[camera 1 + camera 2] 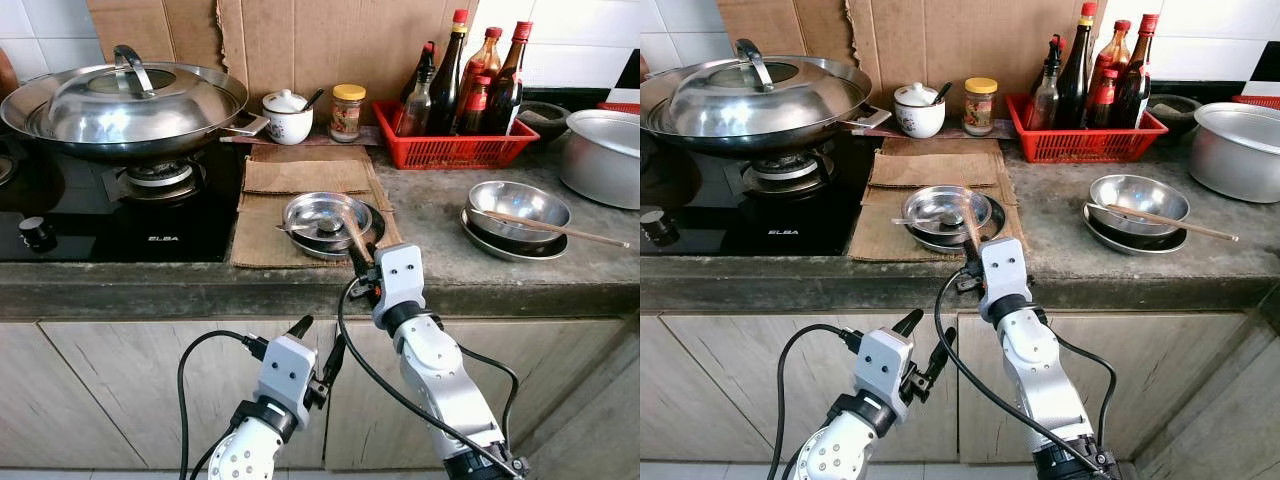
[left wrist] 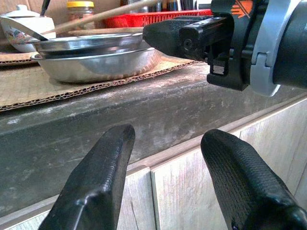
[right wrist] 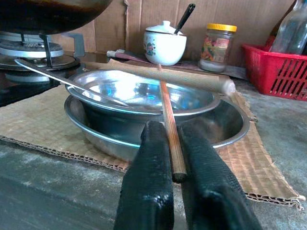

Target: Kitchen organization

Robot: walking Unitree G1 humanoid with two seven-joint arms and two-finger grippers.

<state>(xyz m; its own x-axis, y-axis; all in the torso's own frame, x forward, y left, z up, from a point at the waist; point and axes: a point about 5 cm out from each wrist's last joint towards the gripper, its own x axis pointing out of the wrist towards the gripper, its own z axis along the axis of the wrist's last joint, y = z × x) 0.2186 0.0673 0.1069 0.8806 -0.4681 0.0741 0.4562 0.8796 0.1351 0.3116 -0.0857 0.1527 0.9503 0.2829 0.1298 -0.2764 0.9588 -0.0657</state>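
Two stacked steel bowls (image 1: 322, 216) rest on a cardboard mat (image 1: 265, 242) near the counter's front edge. A thin wooden chopstick (image 3: 168, 112) reaches over their rims, and a metal spoon (image 3: 62, 80) rests in the top bowl. My right gripper (image 3: 173, 133) is shut on the chopstick's near end, just above the counter edge (image 1: 361, 268). Lower down, in front of the cabinet doors, my left gripper (image 1: 318, 345) is open and holds nothing (image 2: 170, 139).
A lidded wok (image 1: 125, 100) sits on the gas stove (image 1: 100, 225) at left. A white lidded pot (image 1: 288, 116), a jar (image 1: 347, 111) and a red basket of bottles (image 1: 455, 148) line the back. Right: more steel bowls with a chopstick (image 1: 515, 212) and a large pot (image 1: 605, 155).
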